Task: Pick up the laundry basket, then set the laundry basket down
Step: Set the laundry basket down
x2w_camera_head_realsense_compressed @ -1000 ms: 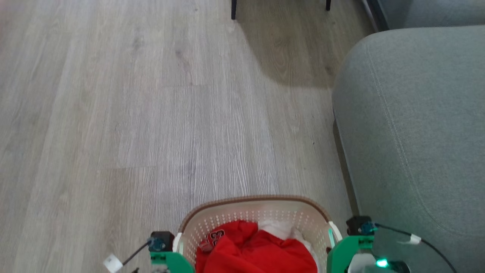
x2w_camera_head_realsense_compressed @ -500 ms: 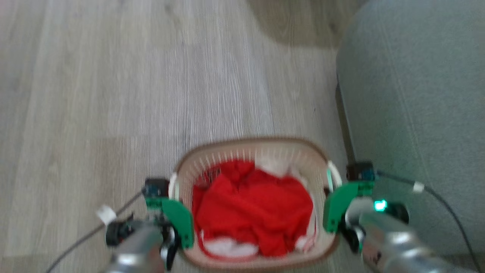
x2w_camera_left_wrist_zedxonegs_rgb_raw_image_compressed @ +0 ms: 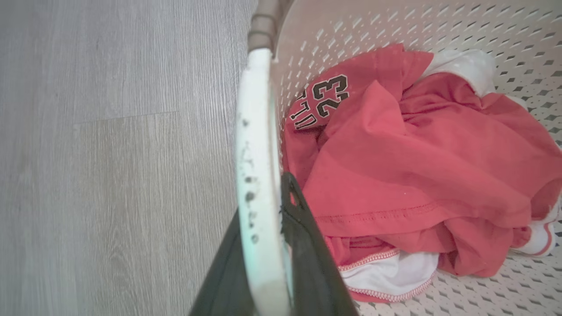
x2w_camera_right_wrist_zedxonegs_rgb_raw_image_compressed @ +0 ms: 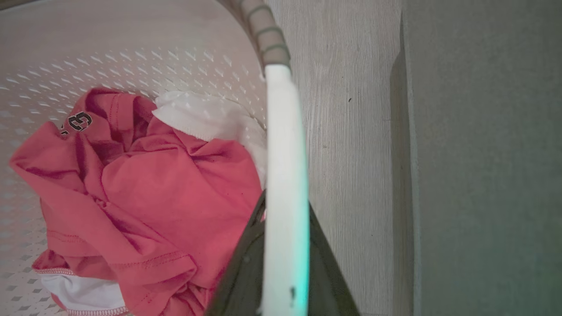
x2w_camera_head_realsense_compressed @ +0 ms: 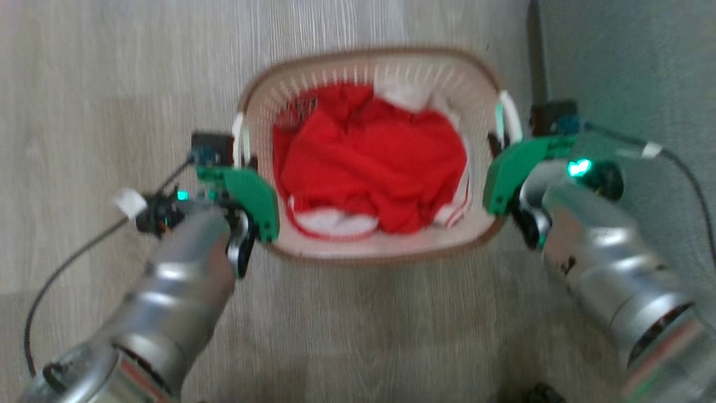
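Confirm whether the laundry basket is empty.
No: the laundry basket holds a crumpled red garment and some white cloth.

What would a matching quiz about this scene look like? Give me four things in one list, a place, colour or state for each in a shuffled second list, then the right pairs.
Things:
1. red jersey
2. left gripper
3. sofa
4. laundry basket

Descriptions:
A. grey, on the robot's right
B. cream, perforated, with a brown rim
C. shut on a white side handle
D. crumpled inside the basket

Pairs: 1-D, 2-C, 3-A, 4-B.
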### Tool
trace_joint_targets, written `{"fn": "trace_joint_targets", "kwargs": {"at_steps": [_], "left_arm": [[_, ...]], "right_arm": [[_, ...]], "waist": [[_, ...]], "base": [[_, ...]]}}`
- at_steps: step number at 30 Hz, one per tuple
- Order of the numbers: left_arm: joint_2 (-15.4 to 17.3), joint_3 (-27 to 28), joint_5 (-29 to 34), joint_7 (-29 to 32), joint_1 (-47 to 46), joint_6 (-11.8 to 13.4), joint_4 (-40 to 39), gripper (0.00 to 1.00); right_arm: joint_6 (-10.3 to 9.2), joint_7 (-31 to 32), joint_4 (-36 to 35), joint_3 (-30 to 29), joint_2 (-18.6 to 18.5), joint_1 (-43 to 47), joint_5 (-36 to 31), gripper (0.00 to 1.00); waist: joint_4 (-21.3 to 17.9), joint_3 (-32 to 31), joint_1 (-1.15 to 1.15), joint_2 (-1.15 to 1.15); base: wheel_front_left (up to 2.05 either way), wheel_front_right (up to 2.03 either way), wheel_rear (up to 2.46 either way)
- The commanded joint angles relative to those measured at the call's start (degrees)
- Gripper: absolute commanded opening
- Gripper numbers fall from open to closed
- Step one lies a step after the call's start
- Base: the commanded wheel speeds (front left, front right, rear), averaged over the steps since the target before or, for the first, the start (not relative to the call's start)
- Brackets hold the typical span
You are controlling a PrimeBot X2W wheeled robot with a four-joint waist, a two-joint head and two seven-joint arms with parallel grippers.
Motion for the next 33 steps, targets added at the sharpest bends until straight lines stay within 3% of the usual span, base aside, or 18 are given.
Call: {"fn": "trace_joint_targets", "kwargs": {"at_steps": [1, 12, 33], "left_arm": [[2.0, 1.1, 0.8, -0.7, -2.2, 1.0, 0.5, 0.00], [2.0, 1.3, 2.1, -1.8, -11.0, 1.6, 0.8, 0.00], [1.7, 1.9, 3.3, -2.2, -14.3, 2.3, 0.6, 0.00]], "right_arm": [[-0.09, -1.4, -0.4, -0.7, -1.0, -1.8, -1.2, 0.00], [-0.09, -1.5, -0.4, -6.8, -1.9, -9.2, -8.2, 0.00], [-0.09, -1.5, -0.4, -18.7, -0.8, -11.3, -21.2, 0.00]], "waist": [[0.5, 7.1, -0.02, 0.00], [0.6, 19.1, -0.02, 0.00], [1.3, 25.1, -0.02, 0.00]], "base": [[0.00, 0.00, 0.00], [0.00, 0.00, 0.00], [0.00, 0.00, 0.00]]}}
